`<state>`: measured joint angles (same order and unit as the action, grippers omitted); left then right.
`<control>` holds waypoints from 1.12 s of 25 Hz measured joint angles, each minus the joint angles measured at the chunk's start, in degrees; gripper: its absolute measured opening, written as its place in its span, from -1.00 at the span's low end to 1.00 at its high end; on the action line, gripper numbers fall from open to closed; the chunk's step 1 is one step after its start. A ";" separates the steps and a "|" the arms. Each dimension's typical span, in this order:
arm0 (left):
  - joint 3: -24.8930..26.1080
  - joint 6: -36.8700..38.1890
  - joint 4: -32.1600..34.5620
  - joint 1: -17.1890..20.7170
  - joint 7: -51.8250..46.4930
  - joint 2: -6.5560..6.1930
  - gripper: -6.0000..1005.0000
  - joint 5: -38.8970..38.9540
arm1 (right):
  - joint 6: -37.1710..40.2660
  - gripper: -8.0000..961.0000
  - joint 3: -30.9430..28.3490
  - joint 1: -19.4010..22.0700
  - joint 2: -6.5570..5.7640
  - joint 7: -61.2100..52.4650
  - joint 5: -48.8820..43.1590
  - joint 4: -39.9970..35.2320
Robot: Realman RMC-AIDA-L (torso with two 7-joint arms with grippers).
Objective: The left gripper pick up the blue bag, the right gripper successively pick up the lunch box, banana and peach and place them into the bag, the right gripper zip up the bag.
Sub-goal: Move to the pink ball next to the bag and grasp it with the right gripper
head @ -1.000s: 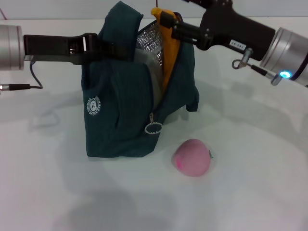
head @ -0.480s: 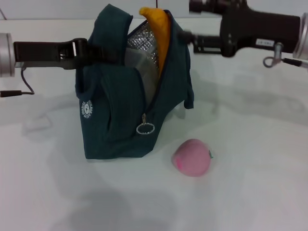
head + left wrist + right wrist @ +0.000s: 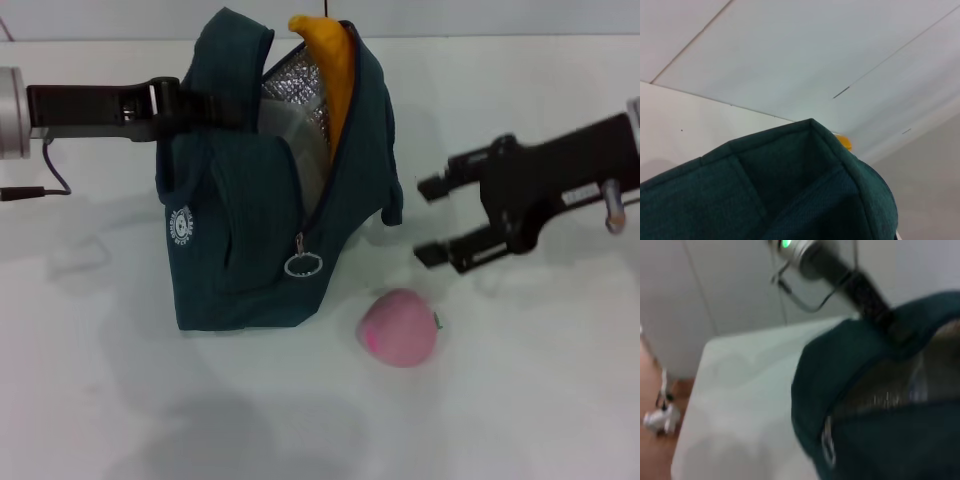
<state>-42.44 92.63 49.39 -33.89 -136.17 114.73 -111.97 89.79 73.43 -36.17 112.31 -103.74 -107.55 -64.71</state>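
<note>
Black fingers of the right gripper (image 3: 428, 220) stand spread apart, grasping nothing, above the pink peach (image 3: 400, 327) on the white table (image 3: 540, 390). At the other side, the left gripper (image 3: 195, 100) is clenched on the blue bag (image 3: 250, 240), where the banana (image 3: 330, 60) sticks out.

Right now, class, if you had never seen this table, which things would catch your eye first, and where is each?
The dark teal fabric bag stands open mid-table, its silver lining showing and a yellow banana poking out the top, with the left gripper holding its upper edge. A pink peach lies on the white table just in front of the bag. The right gripper hovers above the peach, jaws open and empty.
</note>
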 joint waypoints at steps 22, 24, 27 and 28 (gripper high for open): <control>-0.22 0.01 0.01 -0.42 0.03 0.41 -0.93 0.00 | -11.25 0.57 11.92 -1.20 3.48 3.23 -8.00 10.63; -0.26 0.04 0.00 -0.42 0.03 0.41 -0.93 -0.01 | -11.94 0.57 12.12 -1.20 3.51 3.23 -8.09 10.82; -0.25 0.07 0.00 -0.41 0.03 0.41 -0.93 -0.01 | -12.76 0.57 12.17 -1.34 3.52 3.23 -8.12 11.29; -0.24 0.08 0.00 -0.41 0.03 0.41 -0.93 -0.01 | -12.99 0.57 12.17 -1.48 3.53 3.23 -8.12 11.51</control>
<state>-42.68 92.71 49.39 -34.30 -136.14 115.14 -111.98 76.80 85.61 -37.65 115.83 -100.52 -115.67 -53.19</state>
